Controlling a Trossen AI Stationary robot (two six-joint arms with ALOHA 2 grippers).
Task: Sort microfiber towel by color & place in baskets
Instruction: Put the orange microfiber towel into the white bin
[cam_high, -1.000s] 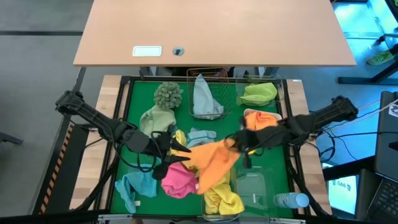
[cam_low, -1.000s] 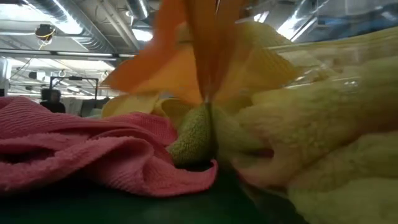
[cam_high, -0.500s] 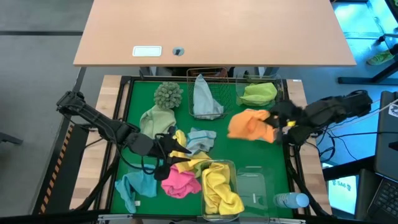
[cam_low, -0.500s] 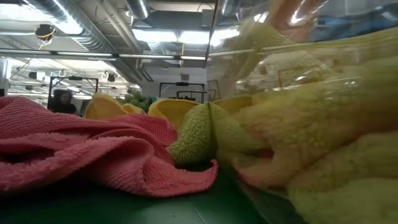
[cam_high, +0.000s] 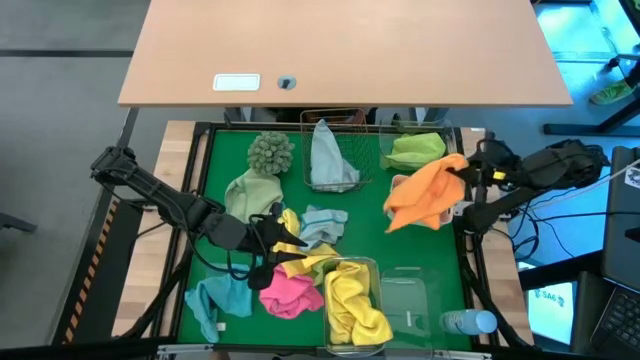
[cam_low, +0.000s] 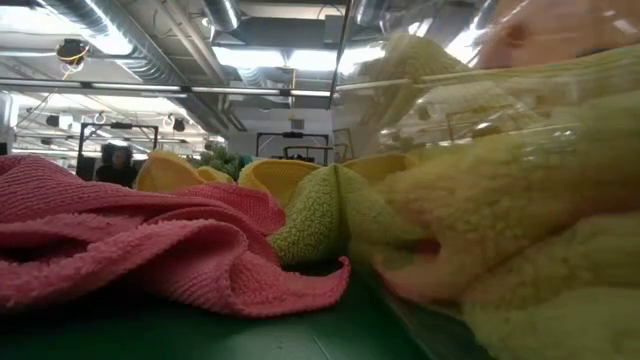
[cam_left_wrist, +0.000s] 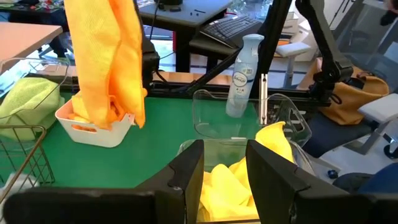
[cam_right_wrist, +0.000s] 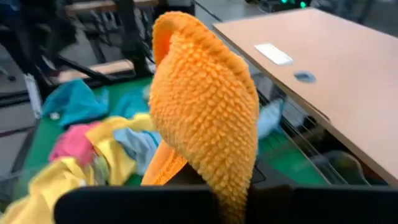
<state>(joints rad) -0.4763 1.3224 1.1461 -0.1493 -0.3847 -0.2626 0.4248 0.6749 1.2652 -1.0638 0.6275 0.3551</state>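
high view: orange towel (cam_high: 426, 195) hides right gripper (cam_high: 462, 172), white tray (cam_high: 400, 183).

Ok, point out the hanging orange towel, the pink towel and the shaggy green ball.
orange towel (cam_high: 428, 195), high view, middle of the hanging cloth.
pink towel (cam_high: 286, 290), high view, centre of the crumpled heap.
shaggy green ball (cam_high: 270, 152), high view, top of its tufts.

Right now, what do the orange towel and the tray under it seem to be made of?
The orange towel: soft microfiber, judging by its nubby, looped pile and limp folds. The white tray: probably smooth, matte plastic, with a rigid rim; I cannot be sure.
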